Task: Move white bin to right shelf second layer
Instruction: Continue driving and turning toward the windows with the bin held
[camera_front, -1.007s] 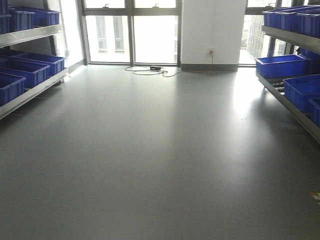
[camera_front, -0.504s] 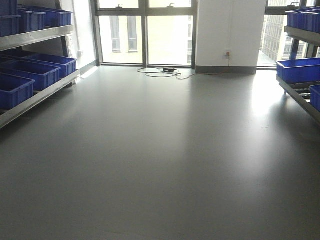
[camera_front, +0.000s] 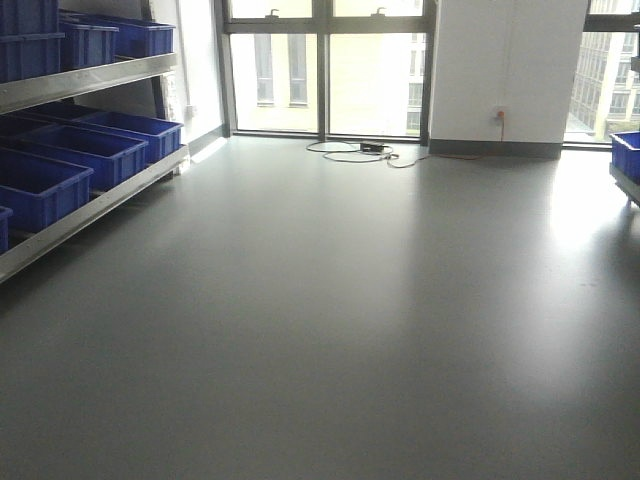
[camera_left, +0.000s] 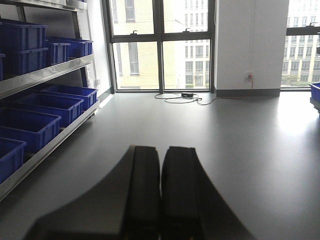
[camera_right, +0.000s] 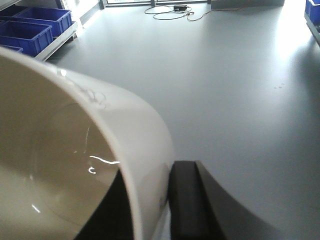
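Currently grips the white bin (camera_right: 75, 165) with the right end effector (camera_right: 150, 175): one dark finger (camera_right: 187, 200) pressed on the outside of the glossy wall, the other inside the tub, the wall pinched between them. Holds the bin up above the floor, tilted so that its opening faces the right wrist camera and fills the near left of that view.

Holds the left end effector (camera_left: 161, 150) fully closed, its two black fingers flat against each other with nothing between them, pointing out over the grey floor (camera_front: 350, 300).

Faces a far wall of tall windows (camera_front: 330, 70), with a white pillar (camera_front: 505, 60) to their right and a wall socket (camera_front: 499, 113) low on it. Shows a looped cable (camera_front: 350, 155) and a small black box (camera_front: 371, 147) lying on the floor just before the windows.

Has on the left a steel rack (camera_front: 90, 82) with blue crates (camera_front: 45, 185) on both visible levels.

Catches only a sliver of the right shelf (camera_front: 625, 188) at the far right edge, one blue crate (camera_front: 628, 155) on it, well apart from the bin; cannot tell which layer that is.
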